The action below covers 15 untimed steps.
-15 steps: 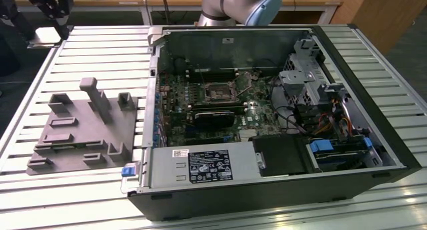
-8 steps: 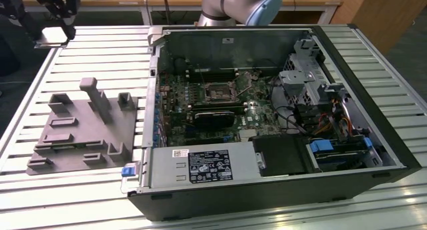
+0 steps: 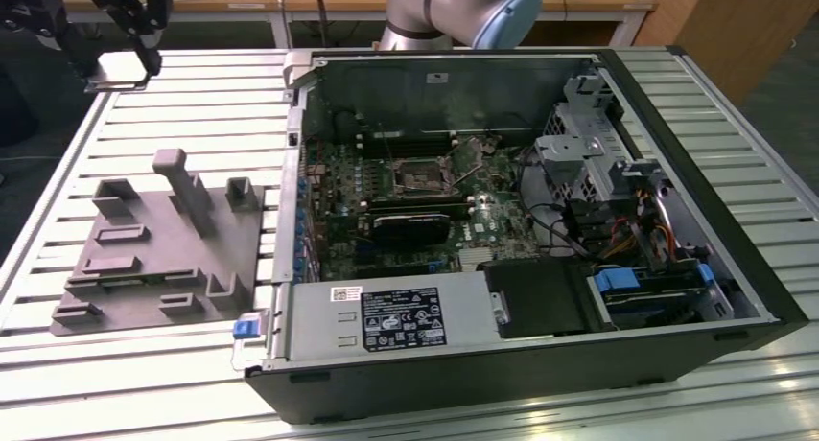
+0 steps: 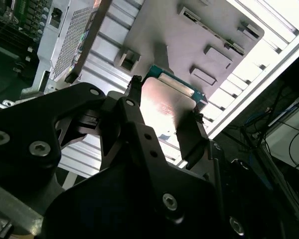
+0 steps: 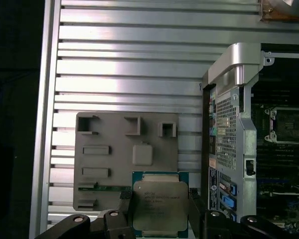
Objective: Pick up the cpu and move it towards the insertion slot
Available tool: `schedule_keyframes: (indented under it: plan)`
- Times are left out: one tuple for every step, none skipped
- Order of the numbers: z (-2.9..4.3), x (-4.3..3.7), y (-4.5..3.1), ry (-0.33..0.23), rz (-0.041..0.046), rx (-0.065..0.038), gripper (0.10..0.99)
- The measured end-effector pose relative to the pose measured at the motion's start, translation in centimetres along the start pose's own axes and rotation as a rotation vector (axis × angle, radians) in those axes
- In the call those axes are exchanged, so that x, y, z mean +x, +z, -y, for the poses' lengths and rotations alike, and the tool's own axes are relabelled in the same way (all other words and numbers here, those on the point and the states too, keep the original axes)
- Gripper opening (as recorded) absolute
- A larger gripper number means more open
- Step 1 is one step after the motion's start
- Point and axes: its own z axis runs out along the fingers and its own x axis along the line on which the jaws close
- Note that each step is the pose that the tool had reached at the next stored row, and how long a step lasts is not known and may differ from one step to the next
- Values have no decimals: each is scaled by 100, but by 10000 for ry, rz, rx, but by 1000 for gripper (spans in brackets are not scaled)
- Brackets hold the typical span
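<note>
My gripper [image 3: 123,74] hangs above the fixture plate on the exterior view's left, shut on the cpu [image 3: 125,67]. In both wrist views the cpu [image 5: 160,206] [image 4: 164,107] is a flat silvery square with a green rim, clamped on two opposite edges by the black fingers [image 5: 125,199]. It is held in the air above the grey fixture plate [image 5: 124,159]. The insertion slot [image 3: 419,173] is a black socket in a silvery frame on the green board inside the open case, well off toward the exterior view's right of the gripper. The socket [image 5: 289,124] also appears in the first wrist view.
The open computer case [image 3: 768,297] lies on the slatted aluminium table [image 3: 167,364], its metal wall [image 5: 229,124] between gripper and board. Posts [image 3: 186,187] rise from the fixture plate [image 3: 167,259]. Inside the case are a black module [image 3: 409,228], cables and drive cages. The arm's base [image 3: 442,14] stands behind.
</note>
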Motion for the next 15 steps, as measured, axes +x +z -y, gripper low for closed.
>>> schedule_keyframes:
  plan:
    - [0,-17,0,0,0,0,533]
    - [0,-34,0,0,0,0,533]
    - [0,-52,0,1,1,0,533]
    - [1,-69,0,0,0,0,533]
    - [1,-86,0,0,0,0,533]
    - [1,-103,-1,-1,0,0,533]
    - [1,-117,-1,0,0,0,533]
    - [2,-128,-1,0,0,0,533]
    - [2,-139,-1,0,0,0,533]
    - [2,-150,-1,-1,0,0,533]
    - [1,-158,-1,0,0,0,533]
    - [1,-165,-1,0,0,0,533]
    - [0,-172,-1,0,0,0,533]
    - [0,-179,0,0,1,-1,533]
    - [0,-187,0,0,0,0,533]
